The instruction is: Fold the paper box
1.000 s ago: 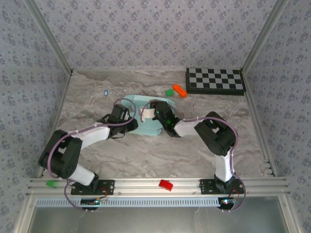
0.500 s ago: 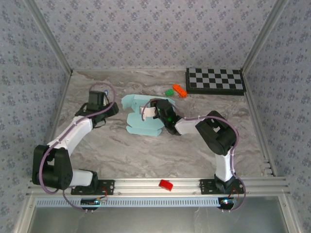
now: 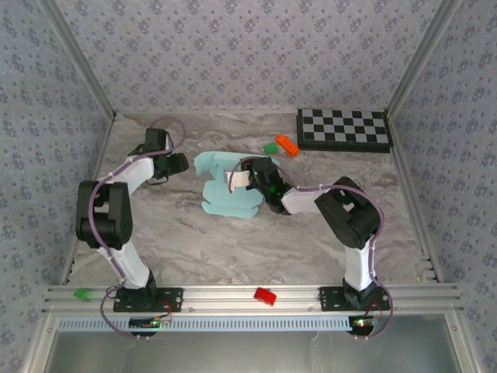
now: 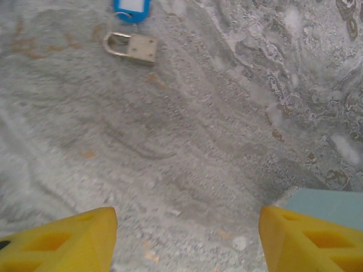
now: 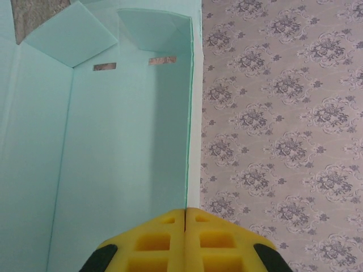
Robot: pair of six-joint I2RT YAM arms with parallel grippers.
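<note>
The paper box (image 3: 227, 196) is a pale aqua cardboard sheet, partly folded, lying mid-table. My right gripper (image 3: 242, 178) is shut on the thin edge of one raised panel. In the right wrist view its yellow fingertips (image 5: 186, 214) pinch that edge, with the aqua panel (image 5: 113, 141) running away to the left. My left gripper (image 3: 175, 165) hovers over bare table left of the box, apart from it. It stands open in the left wrist view (image 4: 187, 229), nothing between its yellow fingers (image 4: 62, 238), and a corner of the box (image 4: 334, 199) shows at the right.
A small padlock (image 4: 131, 46) and a blue key tag (image 4: 131, 7) lie ahead of the left gripper. Orange (image 3: 287, 144) and green (image 3: 270, 147) bricks sit behind the box, near a checkerboard (image 3: 343, 129). A red brick (image 3: 265, 295) and a green brick (image 3: 81, 294) rest on the front rail.
My left gripper has come off the box, swung back to the left and opened. The box's left flaps now lie uncovered. The right gripper keeps its hold.
</note>
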